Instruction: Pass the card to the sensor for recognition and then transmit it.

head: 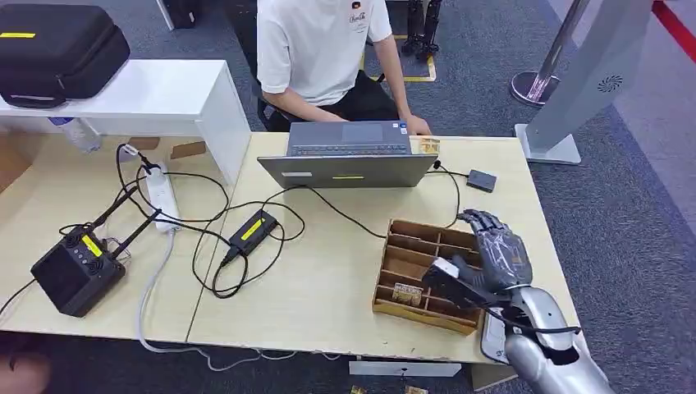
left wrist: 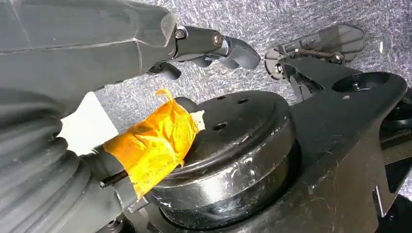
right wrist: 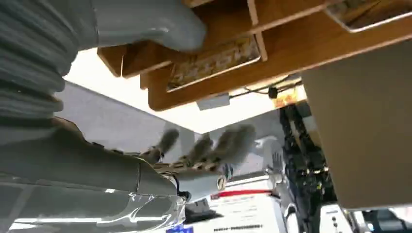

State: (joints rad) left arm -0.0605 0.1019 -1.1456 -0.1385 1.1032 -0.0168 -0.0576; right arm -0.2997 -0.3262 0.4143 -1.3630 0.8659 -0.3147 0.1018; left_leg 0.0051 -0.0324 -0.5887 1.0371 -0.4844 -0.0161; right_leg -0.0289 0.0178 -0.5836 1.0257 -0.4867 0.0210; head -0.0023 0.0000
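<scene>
On the pale table [head: 328,279], the right hand [head: 492,246] hovers over the wooden tray [head: 410,238], fingers apart, holding nothing. It should lower slowly onto one card [head: 408,292]. Left hand [left wrist: 214,46]: open.

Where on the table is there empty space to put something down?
Bare wood lies between the wooden tray, the laptop and the black adapter. The left side is crowded with cables, power strip and black box.
</scene>
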